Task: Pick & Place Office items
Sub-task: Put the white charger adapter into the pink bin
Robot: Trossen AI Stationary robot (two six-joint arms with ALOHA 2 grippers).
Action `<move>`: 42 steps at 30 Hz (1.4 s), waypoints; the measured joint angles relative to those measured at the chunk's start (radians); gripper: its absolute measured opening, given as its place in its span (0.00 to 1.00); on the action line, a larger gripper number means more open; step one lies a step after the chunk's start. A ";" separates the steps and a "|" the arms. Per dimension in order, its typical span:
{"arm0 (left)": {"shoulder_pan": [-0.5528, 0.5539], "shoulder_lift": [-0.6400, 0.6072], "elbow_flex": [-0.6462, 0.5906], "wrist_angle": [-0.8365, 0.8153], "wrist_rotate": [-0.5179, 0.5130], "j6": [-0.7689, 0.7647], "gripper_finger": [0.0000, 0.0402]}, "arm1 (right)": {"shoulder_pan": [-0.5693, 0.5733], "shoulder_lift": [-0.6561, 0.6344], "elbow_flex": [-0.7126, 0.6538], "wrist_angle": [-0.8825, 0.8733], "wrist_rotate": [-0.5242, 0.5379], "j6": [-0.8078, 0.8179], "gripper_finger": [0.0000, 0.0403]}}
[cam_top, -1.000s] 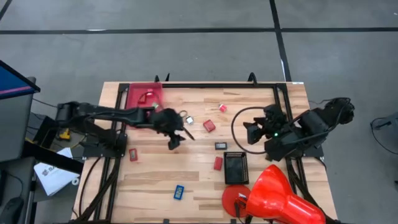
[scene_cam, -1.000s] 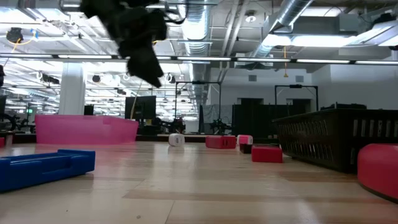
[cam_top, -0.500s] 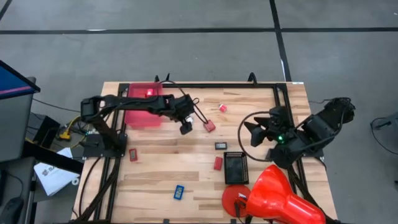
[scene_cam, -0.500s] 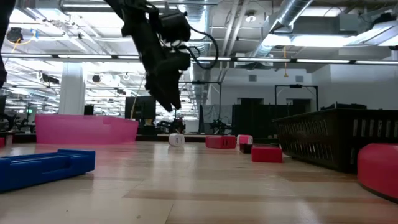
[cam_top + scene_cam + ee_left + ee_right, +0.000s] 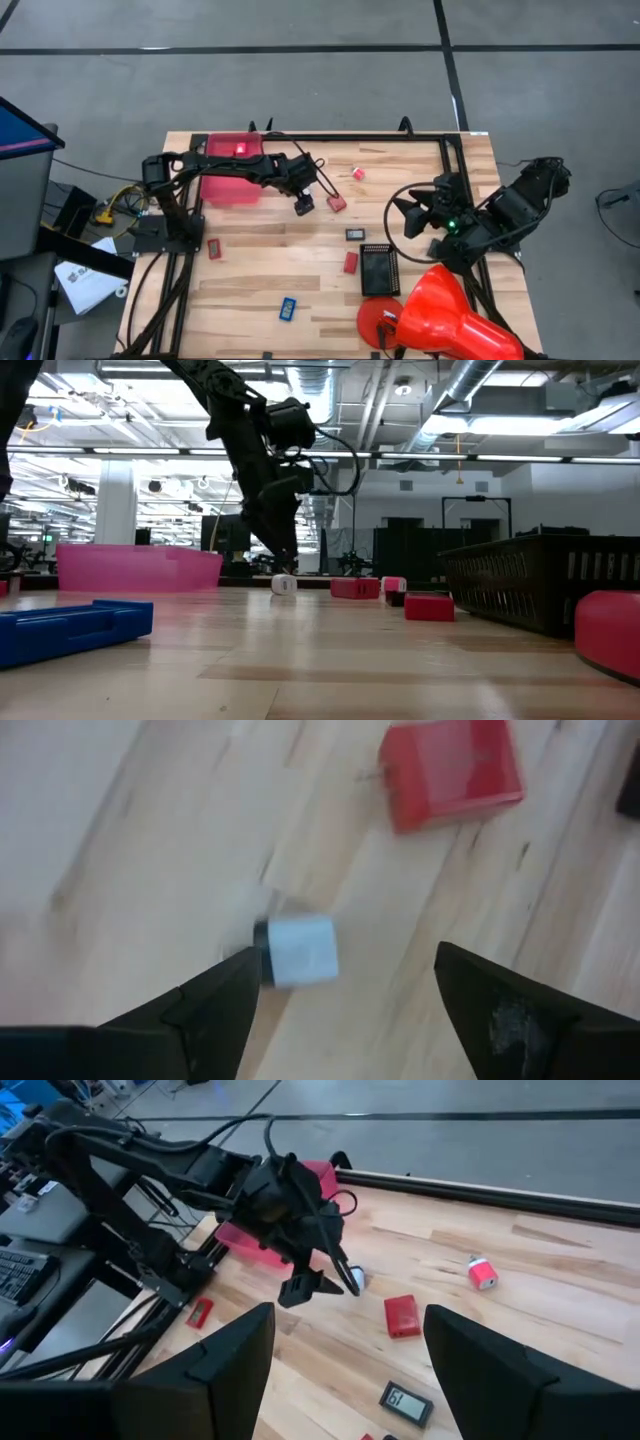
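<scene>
A small white piece with a dark end (image 5: 300, 950) lies on the wooden table (image 5: 420, 160), also seen in the low view (image 5: 284, 584). My left gripper (image 5: 340, 970) hangs open just above it, pointing steeply down, one finger on either side (image 5: 303, 205). A red block (image 5: 450, 775) lies just beyond. Other office items lie loose: a red-white piece (image 5: 358, 173), a small black display (image 5: 356, 235), two red blocks (image 5: 350, 262) (image 5: 213, 247) and a blue one (image 5: 288, 308). My right gripper (image 5: 405, 215) waits open, raised at the table's right.
A pink bin (image 5: 232, 165) stands at the far left behind my left arm. A black rectangular tray (image 5: 379, 268) lies near the right, and a big red cone-shaped object (image 5: 440, 320) sits at the near right corner. Bare wood lies in the near middle.
My left gripper has swung from the table's middle toward the far edge and right, and has come down over the white piece, tipping more steeply downward. The piece and the other items have stayed where they were.
</scene>
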 joint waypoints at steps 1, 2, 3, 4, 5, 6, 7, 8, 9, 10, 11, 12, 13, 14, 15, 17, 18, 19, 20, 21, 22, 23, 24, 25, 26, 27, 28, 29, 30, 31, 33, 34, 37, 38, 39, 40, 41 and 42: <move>0.001 0.003 0.000 0.000 0.001 -0.034 0.73 | 0.000 0.000 0.000 0.000 -0.001 0.000 0.62; 0.006 0.006 0.000 0.016 0.001 -0.089 0.74 | 0.000 0.000 0.000 0.000 -0.001 0.000 0.62; 0.012 0.006 0.000 0.015 0.005 -0.160 0.76 | 0.001 0.000 0.000 0.001 -0.001 0.000 0.62; 0.019 0.001 0.000 0.003 0.006 -0.249 0.77 | 0.001 0.000 0.000 0.001 -0.001 0.000 0.62; 0.029 -0.003 0.000 -0.005 0.006 -0.356 0.78 | 0.001 0.000 0.000 0.001 -0.001 0.000 0.62; 0.039 -0.005 0.001 -0.015 0.007 -0.474 0.78 | 0.001 0.000 0.000 0.001 -0.001 0.000 0.62; 0.049 -0.007 0.002 -0.036 0.014 -0.573 0.78 | 0.000 0.000 0.000 0.002 -0.001 0.001 0.62; 0.058 -0.008 0.000 -0.063 0.027 -0.647 0.78 | 0.000 0.000 0.000 0.004 -0.001 0.001 0.62; 0.064 -0.009 -0.001 -0.070 0.042 -0.707 0.77 | 0.000 0.000 0.000 0.004 -0.001 0.000 0.62; 0.067 -0.009 -0.001 -0.060 0.045 -0.751 0.76 | 0.000 0.000 0.000 0.006 -0.001 0.000 0.62; 0.067 -0.010 0.000 -0.053 0.048 -0.790 0.75 | 0.000 0.000 0.000 0.007 -0.001 0.000 0.62; 0.065 -0.011 0.000 -0.053 0.053 -0.831 0.74 | 0.000 0.000 0.000 0.008 -0.001 0.000 0.62; 0.065 -0.011 0.000 -0.053 0.055 -0.868 0.72 | 0.000 0.000 0.000 0.008 0.000 0.000 0.62; 0.061 -0.011 0.000 -0.053 0.056 -0.907 0.71 | 0.000 0.000 0.000 0.008 0.000 0.000 0.62; 0.057 -0.011 0.000 -0.053 0.056 -0.941 0.69 | 0.000 0.000 0.000 0.008 0.001 0.000 0.62; 0.047 -0.011 0.000 -0.051 0.050 -1.004 0.66 | 0.000 0.000 0.000 0.008 0.006 0.000 0.62; 0.042 -0.011 0.000 -0.053 0.041 -1.038 0.64 | 0.000 0.000 0.000 0.008 0.008 0.000 0.62; 0.037 -0.011 0.000 -0.050 0.029 -1.080 0.63 | 0.000 0.000 0.000 0.008 0.011 0.000 0.62; 0.037 -0.011 0.000 -0.043 0.021 -1.121 0.61 | 0.001 0.000 0.000 0.008 0.015 0.000 0.62; 0.037 -0.011 0.000 -0.032 0.017 -1.150 0.60 | 0.002 0.000 0.000 0.008 0.020 0.000 0.62; 0.037 -0.011 0.000 -0.015 0.017 -1.175 0.58 | 0.002 0.000 0.000 0.008 0.024 0.000 0.62; 0.037 -0.011 0.000 0.000 0.017 -1.196 0.56 | 0.002 0.000 0.000 0.008 0.026 0.000 0.62; 0.037 -0.011 0.000 0.008 0.015 -1.214 0.55 | 0.002 0.000 0.000 0.008 0.026 -0.003 0.62; 0.037 -0.009 0.000 0.012 0.013 -1.233 0.53 | 0.002 0.000 0.000 0.008 0.026 -0.006 0.62; 0.037 -0.003 0.000 0.018 0.011 -1.251 0.52 | 0.002 0.000 0.000 0.008 0.026 -0.008 0.62; 0.036 0.003 0.000 0.019 0.011 -1.263 0.50 | 0.002 0.000 0.000 0.008 0.026 -0.012 0.62; 0.033 0.010 0.000 0.015 0.011 -1.277 0.49 | 0.002 0.000 0.000 0.008 0.026 -0.015 0.62; 0.031 0.018 0.000 0.021 0.011 -1.282 0.48 | 0.002 0.000 0.000 0.008 0.026 -0.016 0.62; 0.030 0.024 0.000 0.029 0.012 -1.284 0.47 | 0.002 0.000 0.000 0.009 0.026 -0.020 0.62; 0.026 0.030 0.000 0.032 0.012 -1.287 0.46 | 0.002 0.000 0.000 0.010 0.026 -0.023 0.62; 0.023 0.038 0.000 0.054 0.018 -1.290 0.45 | 0.002 0.000 0.000 0.010 0.026 -0.024 0.62; 0.023 0.040 0.000 0.054 0.018 -1.299 0.45 | 0.002 0.000 0.000 0.010 0.026 -0.025 0.62; 0.023 0.052 0.001 0.056 0.031 -1.310 0.46 | 0.002 0.000 0.000 0.010 0.026 -0.026 0.62; 0.022 0.055 0.000 0.053 0.035 -1.310 0.47 | 0.004 0.000 0.000 0.009 0.026 -0.027 0.62; 0.019 0.057 0.000 0.060 0.038 -1.311 0.47 | 0.008 0.000 0.000 0.009 0.026 -0.027 0.62; 0.016 0.057 0.000 0.058 0.034 -1.315 0.48 | 0.011 0.000 0.000 0.009 0.026 -0.027 0.62; 0.016 0.057 0.000 0.056 0.026 -1.323 0.49 | 0.015 0.000 0.000 0.008 0.026 -0.027 0.62; 0.016 0.057 0.000 0.060 0.018 -1.333 0.50 | 0.016 0.000 0.000 0.008 0.026 -0.027 0.62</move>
